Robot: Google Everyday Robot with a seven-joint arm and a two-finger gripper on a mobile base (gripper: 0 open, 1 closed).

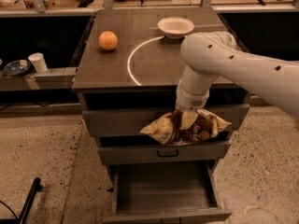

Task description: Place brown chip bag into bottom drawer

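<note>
The brown chip bag [186, 127], dark brown in the middle with pale tan ends, hangs in the air in front of the upper drawer fronts. My gripper [187, 112] is shut on its top from above, at the end of the white arm [233, 64] coming in from the right. The bottom drawer [163, 190] is pulled open below the bag, a grey tray with tall side walls and a bare floor. The bag is above the drawer's back part, well clear of its floor.
An orange [108, 40] and a white bowl [175, 27] sit on the cabinet top [107, 66]. Two shut grey drawers [163, 152] sit above the open one. A white cup [37, 62] and a dish [16, 67] stand on the left shelf. A black rod [30, 199] lies on the floor.
</note>
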